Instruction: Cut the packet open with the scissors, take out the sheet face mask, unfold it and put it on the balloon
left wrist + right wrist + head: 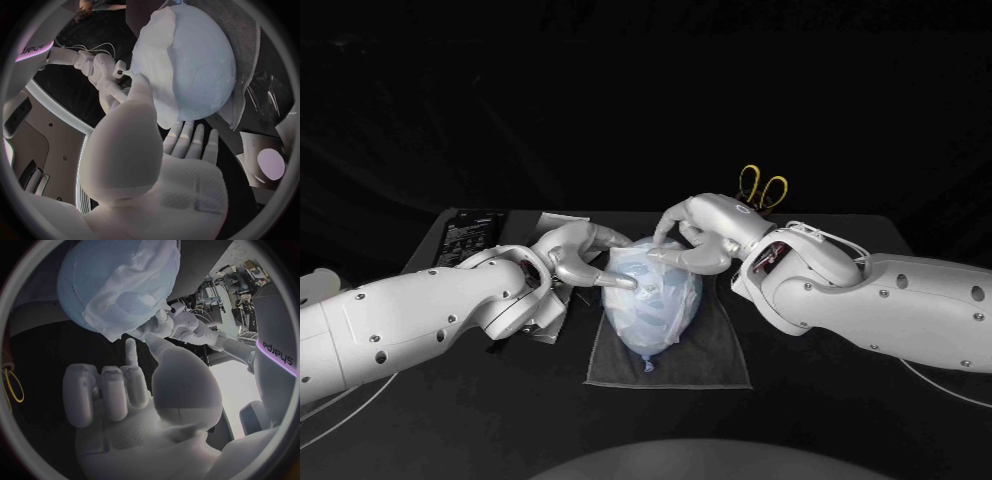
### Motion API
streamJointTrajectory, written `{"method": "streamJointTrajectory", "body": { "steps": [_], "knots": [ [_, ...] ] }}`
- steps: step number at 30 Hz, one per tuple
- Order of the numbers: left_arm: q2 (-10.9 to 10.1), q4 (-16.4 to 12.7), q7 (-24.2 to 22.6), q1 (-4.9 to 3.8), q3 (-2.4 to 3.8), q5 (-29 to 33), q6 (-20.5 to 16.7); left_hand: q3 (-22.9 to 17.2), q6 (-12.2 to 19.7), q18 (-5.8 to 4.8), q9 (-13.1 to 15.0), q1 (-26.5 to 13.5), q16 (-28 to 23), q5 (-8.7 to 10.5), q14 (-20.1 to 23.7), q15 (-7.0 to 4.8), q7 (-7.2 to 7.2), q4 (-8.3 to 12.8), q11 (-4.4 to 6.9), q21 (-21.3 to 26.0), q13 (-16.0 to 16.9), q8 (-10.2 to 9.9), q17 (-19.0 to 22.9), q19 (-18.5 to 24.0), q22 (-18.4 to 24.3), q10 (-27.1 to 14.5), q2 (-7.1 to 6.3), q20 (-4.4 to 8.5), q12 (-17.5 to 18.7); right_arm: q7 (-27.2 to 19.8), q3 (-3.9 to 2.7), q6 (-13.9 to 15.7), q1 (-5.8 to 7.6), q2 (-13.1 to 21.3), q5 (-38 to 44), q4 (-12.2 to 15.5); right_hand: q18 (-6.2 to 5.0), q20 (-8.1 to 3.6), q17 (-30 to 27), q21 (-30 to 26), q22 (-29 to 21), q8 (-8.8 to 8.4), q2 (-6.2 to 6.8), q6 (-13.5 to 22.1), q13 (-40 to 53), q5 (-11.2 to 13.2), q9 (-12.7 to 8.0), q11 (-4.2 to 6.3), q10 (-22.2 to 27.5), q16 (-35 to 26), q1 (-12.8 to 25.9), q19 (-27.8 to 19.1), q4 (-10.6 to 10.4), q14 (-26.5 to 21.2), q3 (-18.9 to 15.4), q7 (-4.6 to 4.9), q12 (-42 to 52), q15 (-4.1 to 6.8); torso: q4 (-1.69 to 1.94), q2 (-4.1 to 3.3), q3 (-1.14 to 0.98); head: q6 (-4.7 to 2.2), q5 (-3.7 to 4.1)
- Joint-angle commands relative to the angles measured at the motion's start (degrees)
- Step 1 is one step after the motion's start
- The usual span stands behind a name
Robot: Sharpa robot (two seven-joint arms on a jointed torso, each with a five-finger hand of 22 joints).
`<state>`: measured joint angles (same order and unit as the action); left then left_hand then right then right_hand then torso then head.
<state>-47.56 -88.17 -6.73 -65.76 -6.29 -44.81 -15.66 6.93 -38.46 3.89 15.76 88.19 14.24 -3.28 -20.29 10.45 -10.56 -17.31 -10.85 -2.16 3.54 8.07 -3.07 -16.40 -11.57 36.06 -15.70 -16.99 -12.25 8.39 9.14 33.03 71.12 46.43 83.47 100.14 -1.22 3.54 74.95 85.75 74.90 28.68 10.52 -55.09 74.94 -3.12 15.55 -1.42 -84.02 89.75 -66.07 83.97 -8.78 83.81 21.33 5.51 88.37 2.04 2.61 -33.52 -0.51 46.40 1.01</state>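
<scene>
At the far left a dark printed sheet point(480, 232) lay on the counter point(444, 400). The left hand point(589, 262) was steadying the balloon between thumb and fingers. Its fingers were spread and its thumb pressed on the sheet mask point(653, 280). The mask was draped over the far part of the balloon point(651, 335), which lay in the middle on a grey cloth point(711, 355). The right hand point(701, 232) rested on top with most fingers curled, and I could not tell whether it pinched the mask's edge. I judged this the last step, fitting the mask. The next move would call for gentle smoothing, so that the balloon does not roll. The scissors point(763, 186) lay far right, not in the way.
</scene>
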Motion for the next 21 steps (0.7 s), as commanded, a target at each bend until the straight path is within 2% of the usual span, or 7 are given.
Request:
{"method": "streamJointTrajectory", "body": {
  "steps": [1,8,21],
  "knots": [
    [0.1,-0.2,0.3,0.15,-0.15,0.0,0.8,-0.2,-0.3,-0.55,0.1,0.5,-0.2,0.23,-0.3,0.23,-2.33,0.0,-0.16,-0.1,0.0,0.2,0.1,-0.4,0.0,0.3,0.18,0.04,0.3,2.9,-0.03,0.9,-0.06,-0.5,3.8,-0.3,0.22,0.08,15.0,-0.4,13.8,-0.43,-0.32,0.5,13.5,0.3,0.1,0.11,-4.7,0.2,-1.4,4.4,0.1,6.2,-0.3,0.17,-0.2,0.35,0.06,-0.03,0.00,0.06,-0.02],
    [0.1,-0.3,0.3,0.15,-0.15,0.1,0.8,-0.2,-0.3,-0.55,0.1,0.5,-0.2,0.23,-0.3,0.23,-2.33,0.0,-0.16,-0.1,0.0,0.2,0.1,-0.4,0.0,0.3,0.18,0.04,0.3,3.4,-0.03,1.2,-0.10,-1.6,4.6,-1.2,0.18,0.10,15.0,-0.6,13.7,-0.73,-0.82,0.6,13.3,0.3,0.4,0.06,-4.5,0.2,-2.6,4.3,0.2,6.2,-0.2,0.22,-0.4,0.31,-0.03,-0.07,0.02,0.21,-0.10],
    [0.2,-0.3,0.3,0.15,-0.15,0.1,0.8,-0.3,-0.2,-0.54,0.1,0.6,-0.2,0.24,-0.3,0.27,-2.39,0.0,-0.22,-0.1,0.0,0.2,0.1,-0.4,0.1,0.3,0.20,0.05,0.4,4.1,0.05,-1.5,-0.17,-3.3,4.9,-3.5,0.13,0.15,15.0,-0.8,13.6,-1.14,-1.86,0.5,13.3,0.3,0.8,0.06,-4.5,0.2,-4.6,4.2,0.4,6.2,0.2,0.21,-0.5,0.28,-0.01,0.01,-0.01,0.45,-0.12]
  ]
}}
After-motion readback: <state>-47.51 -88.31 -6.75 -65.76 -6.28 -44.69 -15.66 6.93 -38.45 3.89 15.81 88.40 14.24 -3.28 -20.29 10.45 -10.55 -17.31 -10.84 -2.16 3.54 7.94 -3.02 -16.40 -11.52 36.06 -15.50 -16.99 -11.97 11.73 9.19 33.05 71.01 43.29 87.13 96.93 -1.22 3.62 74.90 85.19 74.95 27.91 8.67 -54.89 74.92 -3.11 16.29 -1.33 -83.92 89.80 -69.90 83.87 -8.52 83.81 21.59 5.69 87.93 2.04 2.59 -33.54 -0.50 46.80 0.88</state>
